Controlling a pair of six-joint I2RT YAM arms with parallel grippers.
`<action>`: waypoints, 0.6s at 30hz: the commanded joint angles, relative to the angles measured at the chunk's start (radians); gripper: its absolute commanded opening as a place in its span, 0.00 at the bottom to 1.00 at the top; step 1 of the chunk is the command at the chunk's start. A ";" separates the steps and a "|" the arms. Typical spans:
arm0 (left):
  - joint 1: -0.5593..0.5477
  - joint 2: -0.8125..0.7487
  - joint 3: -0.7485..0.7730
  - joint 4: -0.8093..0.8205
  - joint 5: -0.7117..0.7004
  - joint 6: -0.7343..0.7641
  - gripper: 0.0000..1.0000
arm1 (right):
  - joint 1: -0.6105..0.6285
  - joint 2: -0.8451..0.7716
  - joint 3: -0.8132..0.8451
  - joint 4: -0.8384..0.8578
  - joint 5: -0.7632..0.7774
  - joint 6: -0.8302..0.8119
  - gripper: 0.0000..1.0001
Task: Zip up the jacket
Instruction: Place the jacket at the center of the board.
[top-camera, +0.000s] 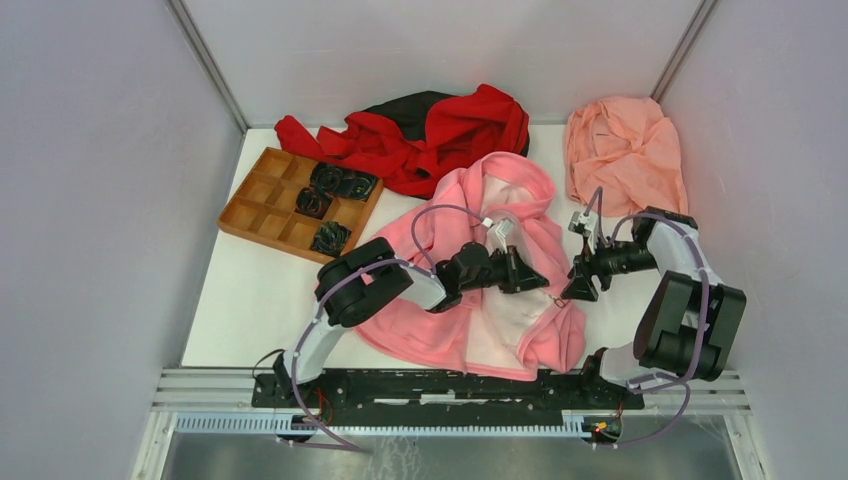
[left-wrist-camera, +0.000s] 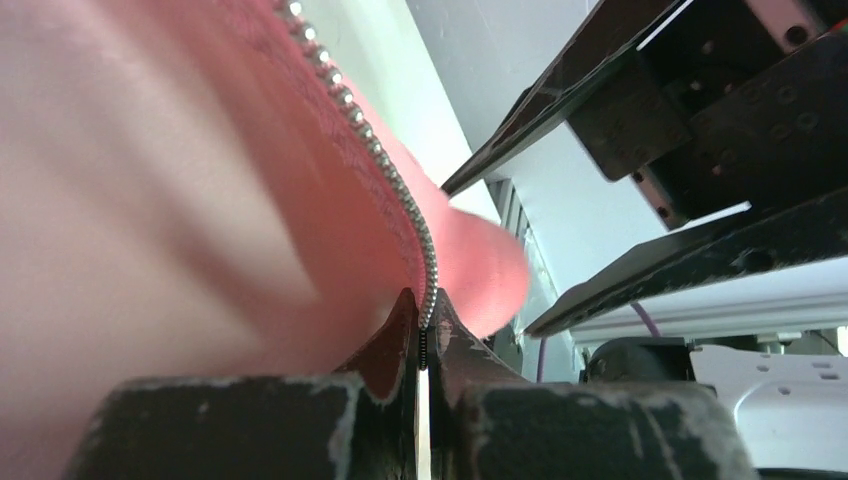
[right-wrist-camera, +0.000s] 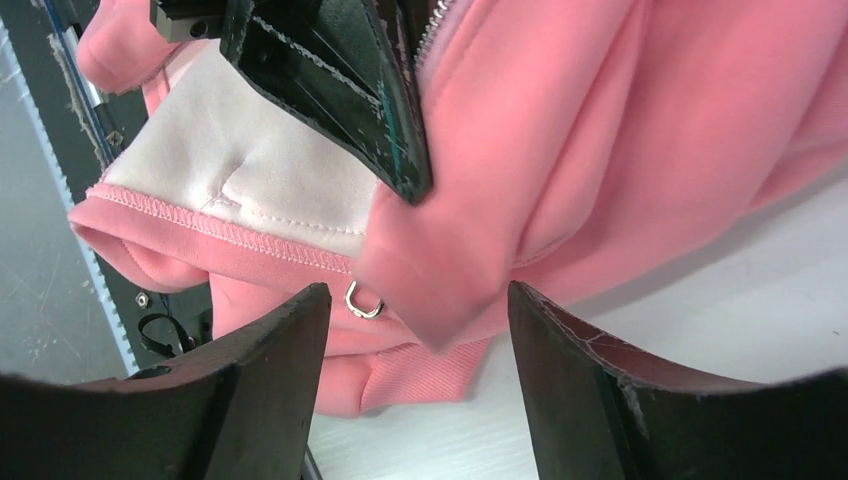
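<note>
Now, left gripper (left-wrist-camera: 421, 312) pinched shut on the zipper edge (left-wrist-camera: 395, 190) of the pink jacket (top-camera: 425, 335), right gripper (right-wrist-camera: 420, 300) wide apart, facing its lower corner and metal ring (right-wrist-camera: 364, 302)

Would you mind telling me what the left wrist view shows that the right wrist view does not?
Only the left wrist view: the pinch itself, with the zipper teeth running down into the shut left gripper. Only the right wrist view: the small metal pull at the hem. Both: the pink jacket, the left gripper clamped on its zipper edge, and the right gripper open.
</note>
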 joint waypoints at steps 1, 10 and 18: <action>0.027 -0.058 -0.040 0.007 0.083 0.097 0.05 | -0.039 -0.077 0.013 -0.002 -0.052 0.024 0.72; 0.030 0.009 0.052 0.084 0.105 0.028 0.06 | -0.067 -0.134 0.069 0.002 -0.121 0.024 0.75; 0.023 0.093 0.171 0.108 0.104 -0.039 0.06 | -0.065 -0.076 0.144 0.006 -0.107 0.109 0.75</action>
